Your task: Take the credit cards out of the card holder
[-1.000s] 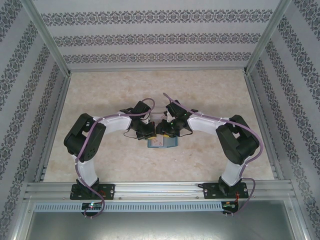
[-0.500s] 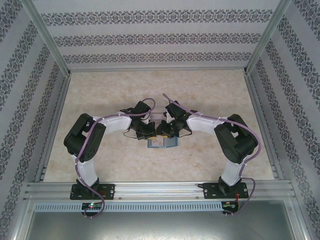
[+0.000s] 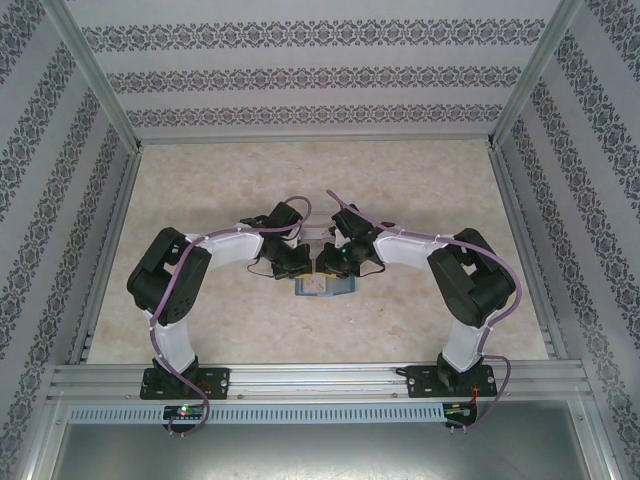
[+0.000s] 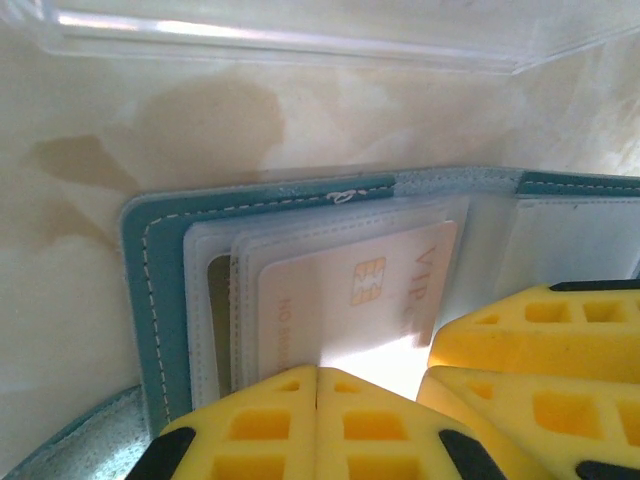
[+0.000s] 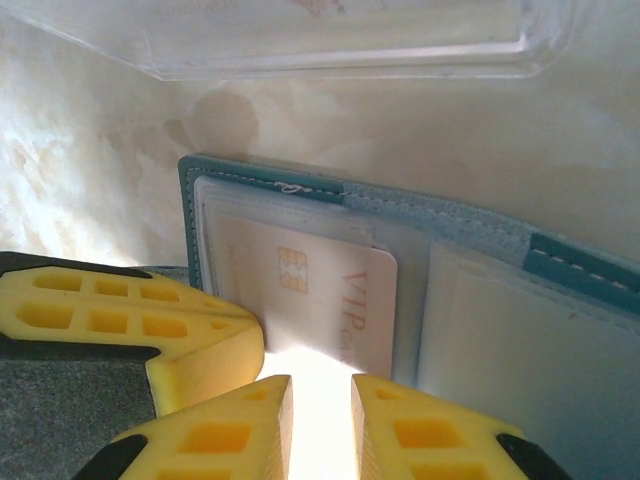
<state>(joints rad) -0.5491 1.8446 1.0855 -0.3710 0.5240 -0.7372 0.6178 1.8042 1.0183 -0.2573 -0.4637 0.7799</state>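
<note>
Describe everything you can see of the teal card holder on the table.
The card holder lies open and flat on the marbled table, beside a clear tray. Teal leather-like cover, pale stitching, clear plastic sleeves inside. One sleeve holds a pale chip card marked VIP. The left gripper and right gripper reach over the card holder.

Mid-frame in the top view, the card holder (image 3: 325,287) lies open on the table (image 3: 200,200), with a credit card (image 4: 350,300) in its pocket. The tray (image 4: 300,40) lies behind it, along the upper edge of both wrist views. The left gripper (image 4: 316,385) and right gripper (image 5: 320,390) sit side by side over the card holder.
</note>
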